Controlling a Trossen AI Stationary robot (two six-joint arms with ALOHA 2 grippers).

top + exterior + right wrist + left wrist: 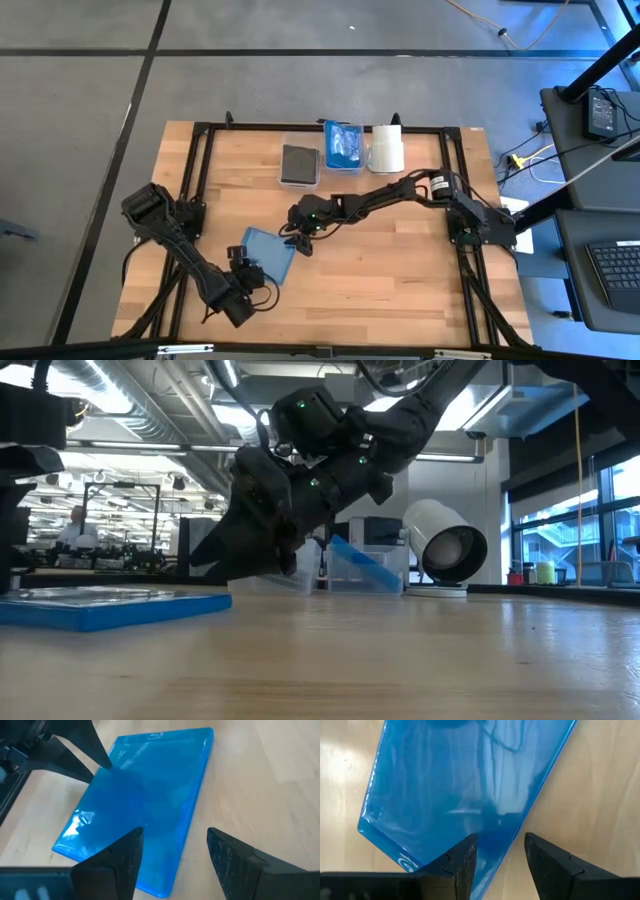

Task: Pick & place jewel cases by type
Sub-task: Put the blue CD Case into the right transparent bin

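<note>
I judge the sorting nearly done: taking the white roll [386, 149] as my marker, the bin [299, 165] well to its left already holds dark cases [299, 163], and the bin [345, 147] just beside it holds blue ones [347, 143]. What I still have to place is one blue jewel case [268, 252], lying flat on the table [400, 270] well in front of and left of the roll. My left gripper [499, 857] sits at the case's near edge with jaws apart, one finger over it, and the right gripper [172, 852] hovers at its far edge, jaws apart, gripping nothing.
</note>
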